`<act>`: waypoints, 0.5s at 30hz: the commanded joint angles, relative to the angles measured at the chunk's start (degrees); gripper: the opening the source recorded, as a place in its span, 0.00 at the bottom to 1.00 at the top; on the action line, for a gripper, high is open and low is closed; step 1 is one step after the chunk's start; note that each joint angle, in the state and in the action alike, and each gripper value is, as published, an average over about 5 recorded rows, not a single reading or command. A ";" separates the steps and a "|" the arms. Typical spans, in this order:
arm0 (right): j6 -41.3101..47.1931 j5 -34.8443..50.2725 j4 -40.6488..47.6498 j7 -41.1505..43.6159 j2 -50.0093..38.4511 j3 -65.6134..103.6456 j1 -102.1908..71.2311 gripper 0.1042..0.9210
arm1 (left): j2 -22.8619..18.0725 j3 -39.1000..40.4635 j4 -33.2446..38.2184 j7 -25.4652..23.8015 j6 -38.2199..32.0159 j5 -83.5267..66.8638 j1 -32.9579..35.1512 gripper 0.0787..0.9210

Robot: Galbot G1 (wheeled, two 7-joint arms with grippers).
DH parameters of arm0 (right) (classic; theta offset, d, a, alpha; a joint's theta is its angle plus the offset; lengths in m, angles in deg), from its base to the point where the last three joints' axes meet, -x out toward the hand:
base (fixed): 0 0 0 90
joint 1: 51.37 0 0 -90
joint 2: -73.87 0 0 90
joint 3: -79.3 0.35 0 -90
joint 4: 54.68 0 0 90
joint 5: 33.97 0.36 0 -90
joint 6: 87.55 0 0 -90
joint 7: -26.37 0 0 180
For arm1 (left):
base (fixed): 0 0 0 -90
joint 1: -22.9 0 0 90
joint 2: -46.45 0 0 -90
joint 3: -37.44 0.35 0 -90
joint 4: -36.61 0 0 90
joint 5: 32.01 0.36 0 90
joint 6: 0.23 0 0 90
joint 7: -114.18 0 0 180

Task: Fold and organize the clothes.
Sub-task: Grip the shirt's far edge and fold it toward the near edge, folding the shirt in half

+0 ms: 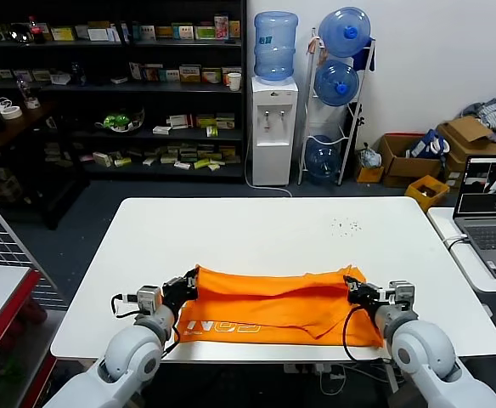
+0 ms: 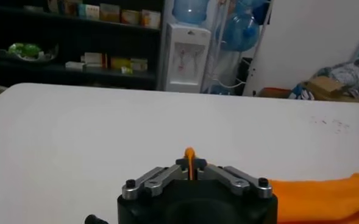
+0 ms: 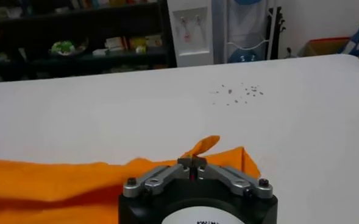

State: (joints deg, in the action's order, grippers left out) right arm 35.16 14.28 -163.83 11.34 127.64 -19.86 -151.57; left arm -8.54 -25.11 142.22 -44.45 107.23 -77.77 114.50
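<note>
Your left hand (image 1: 183,287) sat low on the counter (image 1: 265,221) at the T-shirt's (image 1: 273,308) far left corner, fingers nearly together with a sliver of orange cloth (image 2: 190,154) pinched between them. Your right hand (image 1: 356,291) mirrored it at the far right corner, fingers narrow on the cloth there. The shirt lay folded into a wide band along the counter's near edge, white lettering on its near-left part, unreadable. Beyond it the counter stretched bare, with small dark specks (image 1: 346,226) far right.
</note>
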 commanded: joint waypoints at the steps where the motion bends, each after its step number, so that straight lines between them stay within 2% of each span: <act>1: 0.68 0.08 -4.40 -0.38 -0.95 2.34 -5.06 0.23 | 0.92 -1.89 4.01 0.31 0.05 0.65 6.90 0.17; 7: 0.01 -0.47 -4.66 -0.49 -0.80 3.72 -6.61 0.44 | -0.22 -3.39 3.29 0.13 -1.13 1.62 8.99 0.38; 15: -0.64 -1.59 -4.39 -0.16 0.65 4.34 -7.90 0.72 | -4.46 -4.46 -1.52 -1.42 -4.84 5.62 10.32 0.65</act>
State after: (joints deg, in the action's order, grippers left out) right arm 34.62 13.21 -167.15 11.02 127.79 -16.53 -157.43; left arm -9.64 -28.46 143.72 -45.06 105.32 -75.36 122.07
